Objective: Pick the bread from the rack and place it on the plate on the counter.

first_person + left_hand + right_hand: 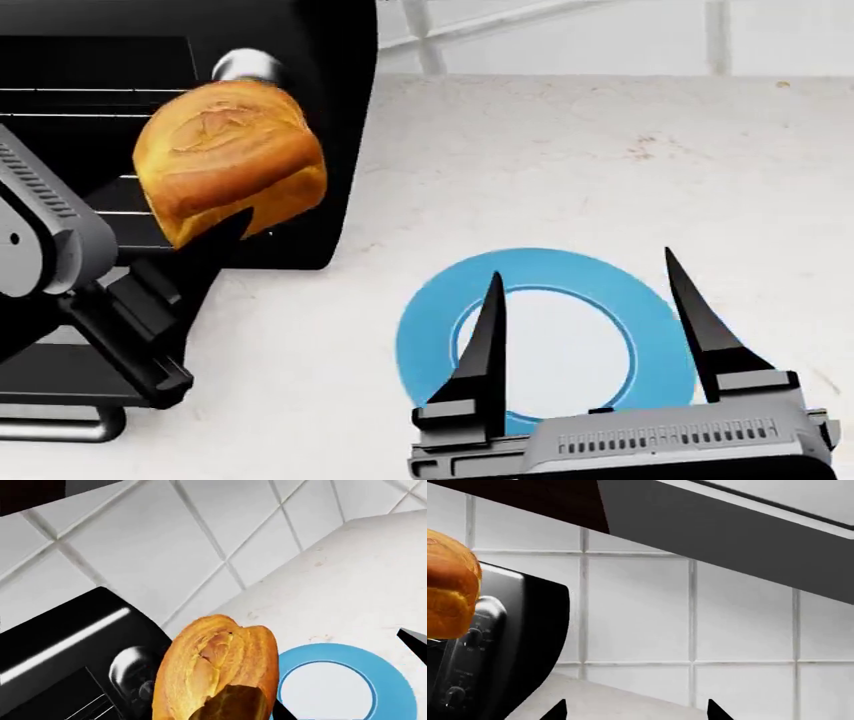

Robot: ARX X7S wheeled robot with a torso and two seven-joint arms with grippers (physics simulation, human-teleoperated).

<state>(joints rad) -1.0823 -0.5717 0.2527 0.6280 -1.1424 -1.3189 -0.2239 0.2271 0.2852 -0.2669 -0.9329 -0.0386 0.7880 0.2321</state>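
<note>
Golden bread — likely light, soft, crushable — sits pinched at its lower end by the left hand, at ten o'clock from the plate; right hand gapes empty.

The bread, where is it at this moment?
In the head view the bread is at the left, held by the left gripper before the toaster oven, not over the plate.

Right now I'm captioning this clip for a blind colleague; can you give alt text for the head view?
The left gripper holds the bread in front of the black toaster oven. To its right, the open right gripper hovers over the blue-rimmed plate on the white counter.
</note>
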